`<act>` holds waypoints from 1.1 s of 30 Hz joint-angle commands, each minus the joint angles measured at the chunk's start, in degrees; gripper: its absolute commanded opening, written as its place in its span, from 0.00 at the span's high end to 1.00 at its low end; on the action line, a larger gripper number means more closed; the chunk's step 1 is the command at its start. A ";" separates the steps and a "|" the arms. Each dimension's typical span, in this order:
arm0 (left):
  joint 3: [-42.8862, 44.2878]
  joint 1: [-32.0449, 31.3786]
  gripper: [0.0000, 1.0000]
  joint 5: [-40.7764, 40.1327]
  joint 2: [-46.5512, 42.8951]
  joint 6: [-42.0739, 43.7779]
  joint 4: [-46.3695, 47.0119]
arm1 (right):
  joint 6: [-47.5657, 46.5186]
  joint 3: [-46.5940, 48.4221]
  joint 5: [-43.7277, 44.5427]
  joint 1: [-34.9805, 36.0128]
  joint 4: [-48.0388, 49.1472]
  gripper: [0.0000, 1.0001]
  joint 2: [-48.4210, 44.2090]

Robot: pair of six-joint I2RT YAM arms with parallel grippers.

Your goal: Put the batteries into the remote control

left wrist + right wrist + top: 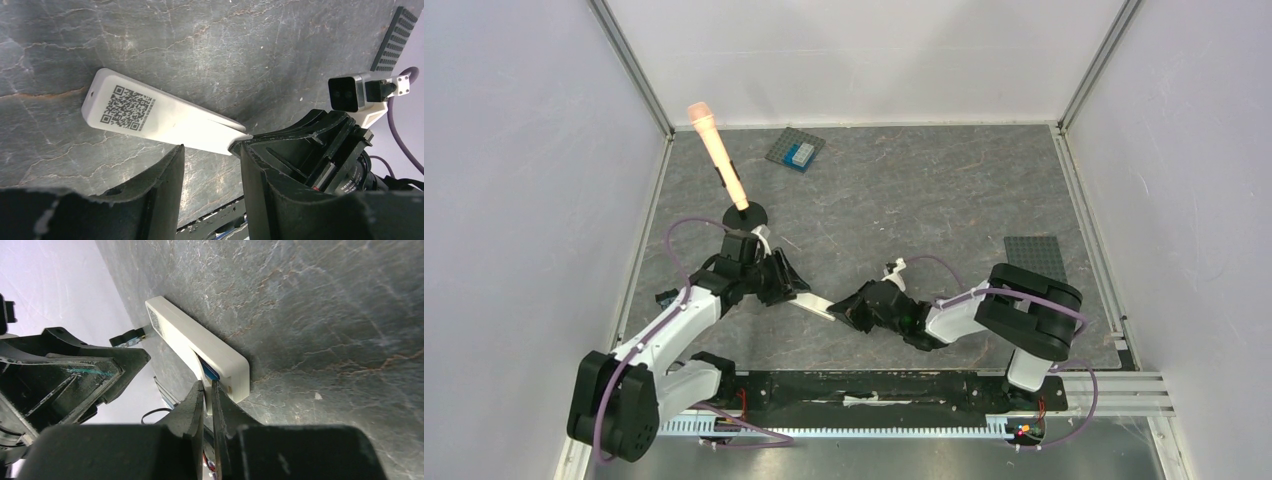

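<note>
top external view: both arms reach inward and meet over the near-middle of the table (904, 200). left arm: rises from its base at the near left corner, elbow bent, wrist turned toward the middle. left gripper (796, 290): fingers spread, tips just beside the remote control (816, 306). right arm: folds back over its base on the right, forearm laid low and pointing left. right gripper (852, 310): set at the remote control's other end.

left wrist view: the remote control lies flat on the slate-grey table, back face up, with a qr-code label (127, 107) at its far end. the left gripper's fingers (170, 185) stand well apart, and the remote control's long edge lies just past their tips. the remote control's near end reaches the right gripper's black body.

right wrist view: the right gripper's fingers (197, 400) are pressed nearly together, with a thin slit between them, tips at the remote control's open compartment. whether they pinch anything cannot be told. one blue battery (210, 373) sits in that compartment.
</note>
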 commanded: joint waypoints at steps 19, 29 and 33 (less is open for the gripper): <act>2.31 0.11 0.52 16.24 15.04 -0.19 12.84 | -7.55 14.28 -1.05 0.60 -32.31 0.82 2.78; 1.33 -0.71 0.54 12.22 15.78 0.95 9.63 | -8.83 16.27 -1.37 0.63 -34.85 0.79 2.81; 0.87 -1.99 0.54 10.54 16.98 0.95 8.99 | -9.11 17.14 -1.59 0.47 -36.31 0.73 2.46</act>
